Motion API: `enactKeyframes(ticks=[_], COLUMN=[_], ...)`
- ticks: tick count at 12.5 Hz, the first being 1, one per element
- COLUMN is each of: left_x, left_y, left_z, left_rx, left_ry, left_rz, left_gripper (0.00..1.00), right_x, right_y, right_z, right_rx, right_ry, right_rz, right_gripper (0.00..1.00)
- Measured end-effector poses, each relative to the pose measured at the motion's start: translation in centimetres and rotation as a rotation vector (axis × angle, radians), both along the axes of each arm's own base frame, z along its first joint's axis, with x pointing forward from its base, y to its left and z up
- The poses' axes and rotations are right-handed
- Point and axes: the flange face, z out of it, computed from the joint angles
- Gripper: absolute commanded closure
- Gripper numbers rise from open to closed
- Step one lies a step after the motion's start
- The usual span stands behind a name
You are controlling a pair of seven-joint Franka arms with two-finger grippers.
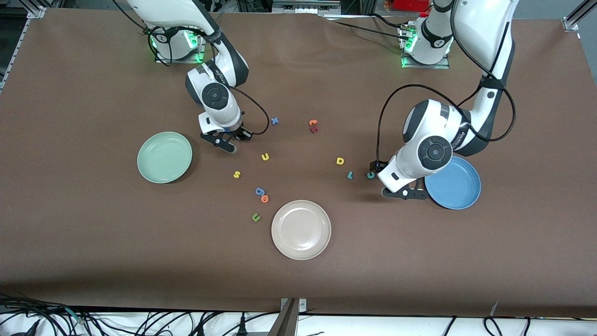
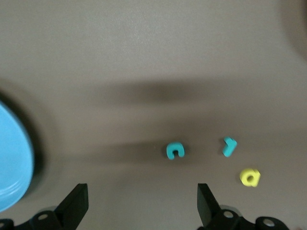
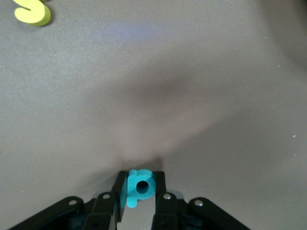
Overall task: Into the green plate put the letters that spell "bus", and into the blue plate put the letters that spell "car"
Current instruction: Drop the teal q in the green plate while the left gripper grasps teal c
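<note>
My right gripper is low over the table beside the green plate, toward the robots' side. It is shut on the teal p. The yellow u and yellow s lie nearer the front camera; the s also shows in the right wrist view. My left gripper hovers open beside the blue plate, nothing between its fingers. The teal c, teal r and yellow a lie just ahead of it. Both plates are empty.
A beige-white plate sits near the front middle. A blue g, orange o and green u lie beside it. A blue x and an orange t lie closer to the robots.
</note>
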Motion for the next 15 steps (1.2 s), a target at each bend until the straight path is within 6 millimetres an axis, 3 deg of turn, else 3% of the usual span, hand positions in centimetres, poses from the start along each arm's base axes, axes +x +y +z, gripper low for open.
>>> enactKeyframes(ticks=[2, 4, 7, 9, 10, 13, 14, 15], left_x=[-0.7, -1.6, -2.0, -1.8, -1.8, -2.8, -3.1, -3.3], left_y=[1.0, 1.2, 0.9, 0.8, 0.8, -0.6, -1.1, -1.5], left_z=[-2.6, -4.3, -4.7, -4.7, -4.9, -7.0, -7.4, -7.7], left_rx=[-0.012, -0.019, -0.021, -0.027, -0.030, -0.041, -0.050, -0.051], left_ry=[-0.065, -0.104, -0.111, -0.132, -0.141, -0.149, -0.142, -0.137], left_rz=[0.020, 0.026, 0.026, 0.027, 0.028, 0.055, 0.080, 0.094], left_gripper=[0.00, 0.00, 0.00, 0.00, 0.00, 0.00, 0.00, 0.01], right_x=[1.3, 4.0, 8.2, 9.9, 10.2, 10.4, 10.4, 10.4], right_y=[-0.3, -2.3, -10.0, -15.9, -17.9, -20.8, -21.5, -22.0], right_z=[1.6, 4.6, 7.5, 7.4, 7.1, 5.1, 4.3, 3.6], right_rx=[-0.022, -0.051, -0.058, -0.062, -0.062, -0.061, -0.062, -0.063], right_ry=[0.008, 0.038, 0.058, 0.083, 0.096, 0.134, 0.141, 0.145], right_rz=[0.016, 0.073, 0.222, 0.303, 0.325, 0.354, 0.360, 0.362], right_gripper=[0.87, 0.87, 0.87, 0.87, 0.87, 0.85, 0.78, 0.49])
